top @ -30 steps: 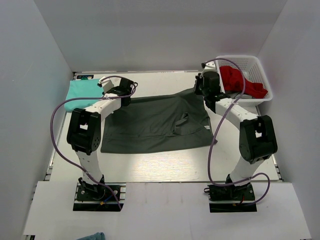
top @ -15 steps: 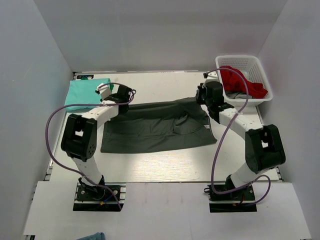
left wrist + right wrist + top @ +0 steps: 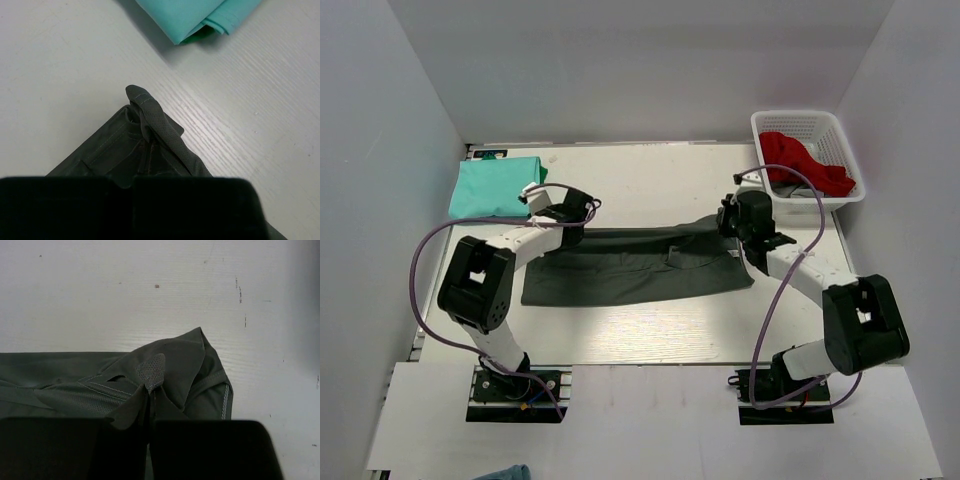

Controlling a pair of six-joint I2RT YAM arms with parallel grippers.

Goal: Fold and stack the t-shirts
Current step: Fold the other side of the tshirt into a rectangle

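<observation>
A dark charcoal grey t-shirt (image 3: 630,265) lies spread across the middle of the table, its far edge lifted and drawn toward the near side. My left gripper (image 3: 570,222) is shut on the shirt's far left corner (image 3: 150,135). At the far right corner (image 3: 160,375), my right gripper (image 3: 732,222) is shut on the cloth. Both sets of fingertips are buried in dark fabric in the wrist views. A mint-turquoise t-shirt (image 3: 492,186) lies folded at the far left of the table; its edge (image 3: 200,17) shows beyond the left gripper.
A white basket (image 3: 808,125) with red cloth (image 3: 800,165) inside stands at the far right corner of the table. White walls close in the table on three sides. Purple cables loop off both arms.
Both grippers have moved toward the near side, pulling the grey shirt's far edge over its lower part. The shirt now shows as a narrower band.
</observation>
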